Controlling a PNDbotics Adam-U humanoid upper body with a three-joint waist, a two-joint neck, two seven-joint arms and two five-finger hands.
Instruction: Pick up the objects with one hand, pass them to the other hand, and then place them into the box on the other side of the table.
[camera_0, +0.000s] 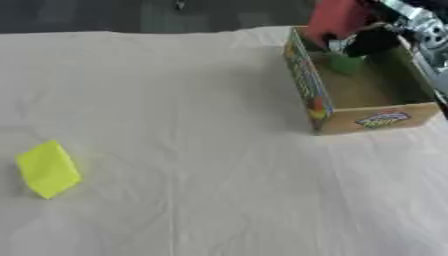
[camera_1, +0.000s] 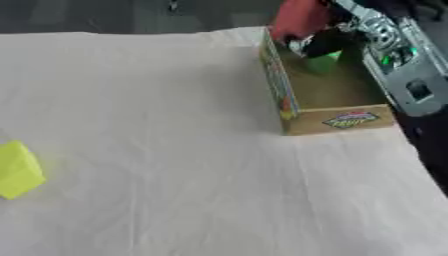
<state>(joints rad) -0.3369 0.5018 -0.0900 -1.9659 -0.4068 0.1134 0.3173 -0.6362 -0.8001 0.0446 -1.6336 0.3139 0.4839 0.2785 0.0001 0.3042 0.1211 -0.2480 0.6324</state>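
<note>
My right robot hand (camera_0: 372, 40) hangs over the open cardboard box (camera_0: 367, 95) at upper right, grasping a red object (camera_0: 337, 17); its printed label is unreadable. A yellow cube (camera_0: 48, 169) lies lower left on the cloth-covered worktop (camera_0: 192, 150).

Right arm: enters from the upper right corner. Forearm housing (camera_1: 398, 62) is silver-grey metal, flat-faced and blocky, with a dark rounded recess low on its face and a small green light mid-way along it. Nearer the wrist a round silver fitting is visible, ringed in darker metal. Right hand (camera_1: 325, 42) is black with a silver part at the fingers; finer detail cannot be made out. Left arm: nothing visible to record.
</note>
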